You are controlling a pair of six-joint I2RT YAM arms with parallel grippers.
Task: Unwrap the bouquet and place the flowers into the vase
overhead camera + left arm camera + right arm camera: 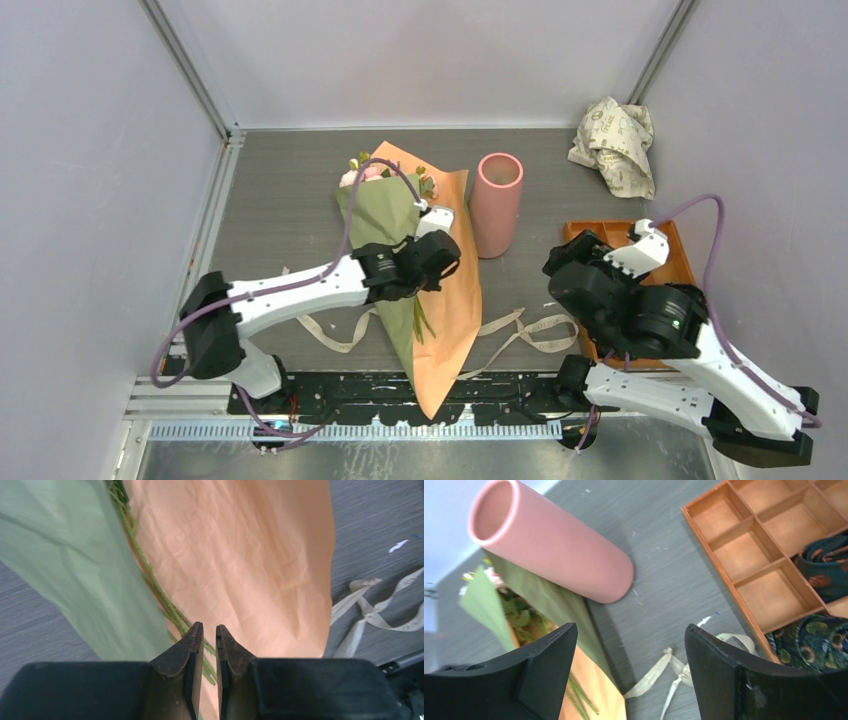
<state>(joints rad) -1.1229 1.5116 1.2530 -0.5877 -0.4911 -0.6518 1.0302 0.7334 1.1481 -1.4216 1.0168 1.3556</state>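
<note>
**Top view.** One bouquet (450, 300) lies lengthwise mid-desk (290, 210), blooms toward the far wall, tip at the near edge. One vase (496, 205) stands upright just right of it, with a slim gap between. There is open room left of the bouquet. The right side is taken by one orange tray (600, 226) at the desk edge and one crumpled paper (615, 145) in the far corner. Loose ribbon (530, 330) trails either side of the bouquet's near half.

**Left wrist.** Left fingers (192, 650) are nearly together, with a thin slit between them; whether they pinch anything cannot be told. Stems of the flowers (150, 577) run between olive and orange paper.

**Right wrist.** Right fingers (544, 665) are wide apart, holding nothing, above bare desk between vase and tray. Two dark patterned cloths (824, 560) sit in tray compartments.
</note>
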